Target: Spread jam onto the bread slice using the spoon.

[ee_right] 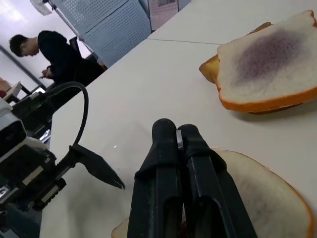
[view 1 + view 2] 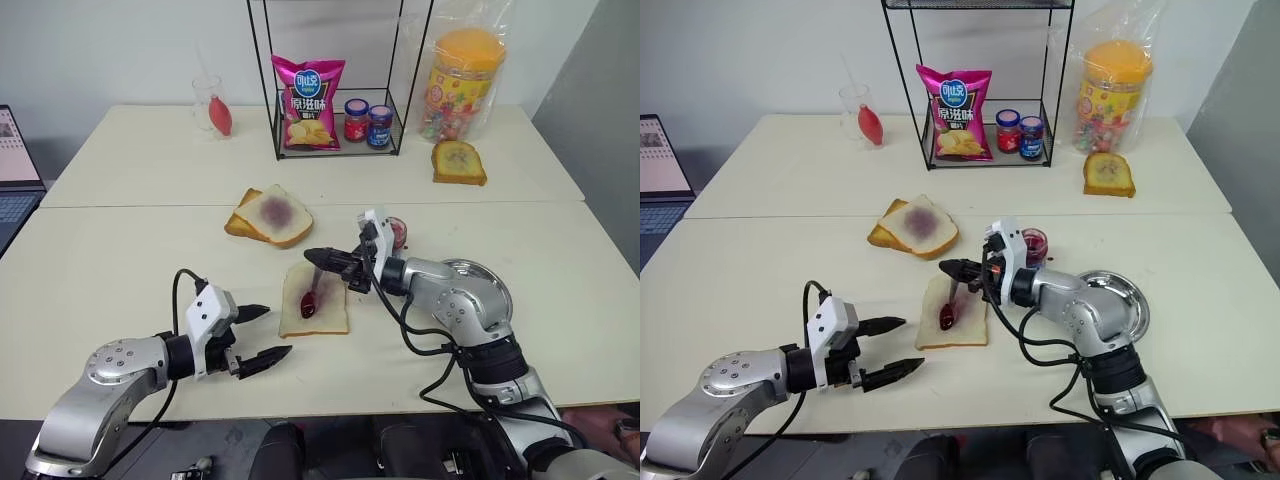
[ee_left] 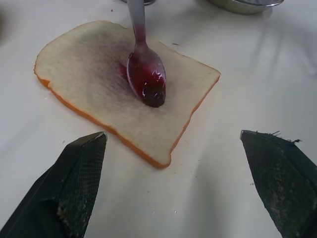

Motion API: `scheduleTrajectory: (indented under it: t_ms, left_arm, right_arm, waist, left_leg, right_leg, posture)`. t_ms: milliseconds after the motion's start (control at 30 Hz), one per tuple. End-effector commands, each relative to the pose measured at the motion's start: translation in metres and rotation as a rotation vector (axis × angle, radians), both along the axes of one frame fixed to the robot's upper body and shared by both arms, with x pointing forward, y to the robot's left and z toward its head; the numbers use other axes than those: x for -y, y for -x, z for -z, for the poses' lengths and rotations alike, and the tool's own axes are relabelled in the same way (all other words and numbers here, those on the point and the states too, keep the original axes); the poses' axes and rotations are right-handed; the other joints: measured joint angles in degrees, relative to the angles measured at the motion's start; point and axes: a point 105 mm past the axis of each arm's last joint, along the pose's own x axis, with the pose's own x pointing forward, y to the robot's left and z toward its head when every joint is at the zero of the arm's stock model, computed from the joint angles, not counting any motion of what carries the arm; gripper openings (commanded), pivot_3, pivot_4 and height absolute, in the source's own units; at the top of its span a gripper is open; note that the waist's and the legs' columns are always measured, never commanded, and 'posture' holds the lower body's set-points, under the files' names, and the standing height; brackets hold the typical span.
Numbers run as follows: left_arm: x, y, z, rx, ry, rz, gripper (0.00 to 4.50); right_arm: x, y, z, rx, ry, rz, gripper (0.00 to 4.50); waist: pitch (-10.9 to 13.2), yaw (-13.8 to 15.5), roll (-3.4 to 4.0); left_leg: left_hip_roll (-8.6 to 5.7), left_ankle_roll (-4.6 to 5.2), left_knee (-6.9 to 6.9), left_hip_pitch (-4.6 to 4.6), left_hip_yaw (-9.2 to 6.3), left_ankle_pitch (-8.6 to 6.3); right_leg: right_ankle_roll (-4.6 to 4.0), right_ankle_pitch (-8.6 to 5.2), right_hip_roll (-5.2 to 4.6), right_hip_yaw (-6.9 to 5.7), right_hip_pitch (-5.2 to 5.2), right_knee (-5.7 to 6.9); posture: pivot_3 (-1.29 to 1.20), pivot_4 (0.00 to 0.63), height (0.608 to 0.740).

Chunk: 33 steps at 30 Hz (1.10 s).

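Note:
The bread slice lies flat on the table near the front middle, with a purple jam smear in its centre. The spoon rests its jam-coated bowl on that smear. My right gripper is shut on the spoon's handle just above the slice's far edge, pointing roughly level. The jam jar, small and clear, stands just behind my right wrist. My left gripper hangs open to the left of the slice, close to the table, with nothing between its fingers.
A stacked pair of slices lies behind the bread. A round metal plate sits under my right forearm. Further back are a wire rack with a chips bag and two lidded jars, a toast, a candy tub and a glass. A person stands far off.

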Motion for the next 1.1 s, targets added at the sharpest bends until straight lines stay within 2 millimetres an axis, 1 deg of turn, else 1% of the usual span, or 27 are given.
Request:
scheduleTrajectory:
  t_ms: [33, 400, 467, 533, 600, 633, 733, 800, 867, 967, 1100]
  left_arm:
    - [0.0, -0.002, -0.006, 0.033, -0.014, 0.016, 4.5]
    - [0.002, -0.005, -0.006, 0.035, -0.014, 0.034, 4.5]
    - [0.002, -0.006, -0.006, 0.035, -0.014, 0.037, 4.5]
    - [0.002, -0.005, -0.006, 0.034, -0.014, 0.04, 4.5]
    - [0.002, -0.005, -0.006, 0.033, -0.014, 0.045, 4.5]
    - [0.002, -0.005, -0.006, 0.033, -0.014, 0.047, 4.5]
    - [0.001, -0.003, -0.005, 0.026, -0.014, 0.05, 4.5]
    - [0.001, 0.001, -0.003, 0.004, -0.011, 0.059, 4.5]
    - [0.002, 0.008, -0.002, -0.031, 0.006, 0.075, 4.5]
    - [0.001, 0.015, -0.002, -0.069, 0.027, 0.08, 4.5]
    - [-0.002, 0.017, 0.0, -0.077, 0.017, 0.072, 4.5]
  right_arm:
    - [0.007, -0.009, -0.02, 0.135, -0.011, 0.03, 0.03]
    - [0.02, -0.022, -0.042, 0.219, -0.038, 0.112, 0.03]
    - [0.024, -0.023, -0.05, 0.194, -0.08, 0.128, 0.03]
    - [0.026, -0.023, -0.053, 0.17, -0.105, 0.131, 0.03]
    - [0.027, -0.019, -0.055, 0.061, -0.177, 0.114, 0.03]
    - [0.027, -0.016, -0.054, 0.033, -0.185, 0.094, 0.03]
    - [0.032, -0.006, -0.042, -0.106, -0.215, 0.063, 0.03]
    - [0.03, 0.0, -0.037, -0.185, -0.243, 0.036, 0.03]
    - [0.027, 0.002, -0.03, -0.262, -0.262, 0.048, 0.03]
    - [0.019, 0.004, -0.02, -0.319, -0.271, 0.054, 0.03]
    - [0.012, 0.001, -0.008, -0.365, -0.27, 0.072, 0.03]
  waist:
    - [0.0, 0.0, -0.01]
    - [0.0, 0.1, 0.0]
    - [0.0, 0.1, 0.0]
    - [0.0, 0.1, 0.0]
    - [0.0, 0.1, 0.0]
    - [0.0, 0.1, 0.0]
    - [0.0, 0.1, 0.0]
    - [0.0, 0.1, -0.01]
    - [0.0, 0.0, 0.0]
    - [0.0, -0.1, 0.0]
    - [0.0, -0.1, -0.01]
  left_leg:
    - [0.0, 0.0, 0.01, 0.0, -0.01, 0.0]
    - [0.0, 0.0, 0.0, 0.0, -0.05, 0.0]
    - [0.0, -0.01, -0.01, 0.0, -0.06, 0.0]
    - [0.0, -0.01, -0.01, 0.0, -0.05, 0.0]
    - [0.0, -0.01, -0.01, 0.0, -0.06, 0.0]
    - [0.0, -0.01, -0.01, 0.0, -0.08, 0.0]
    - [0.0, 0.0, -0.02, -0.01, -0.09, 0.0]
    - [0.0, -0.01, -0.02, -0.01, -0.1, 0.0]
    - [0.0, -0.01, -0.03, -0.01, -0.1, 0.0]
    - [0.01, 0.0, -0.03, -0.01, -0.08, 0.0]
    - [0.02, 0.0, -0.02, 0.01, -0.12, 0.0]
  right_leg:
    - [0.0, 0.0, 0.0, -0.01, 0.01, 0.0]
    - [-0.01, 0.01, 0.0, -0.04, 0.02, 0.01]
    - [-0.03, 0.02, 0.0, -0.05, 0.02, 0.01]
    - [-0.12, 0.07, 0.0, -0.04, 0.02, 0.01]
    - [-0.26, 0.15, 0.0, -0.05, 0.03, 0.01]
    - [-0.26, 0.15, 0.0, -0.06, 0.03, 0.02]
    - [-0.28, 0.16, 0.0, -0.07, 0.02, 0.03]
    - [-0.28, 0.16, 0.0, -0.08, 0.03, 0.03]
    - [-0.28, 0.16, 0.0, -0.07, 0.03, 0.02]
    - [-0.26, 0.15, 0.0, -0.06, 0.02, 0.03]
    - [-0.04, -0.01, 0.02, -0.09, 0.03, 0.03]
  posture:
    - [0.0, 0.15, 0.74]
    - [0.0, 0.15, 0.74]
    - [0.0, 0.15, 0.74]
    - [0.0, 0.15, 0.74]
    - [0.0, 0.15, 0.74]
    - [0.0, 0.15, 0.74]
    - [0.0, 0.15, 0.74]
    - [0.0, 0.15, 0.74]
    - [0.0, 0.15, 0.74]
    - [0.0, 0.15, 0.74]
    - [0.0, 0.15, 0.74]
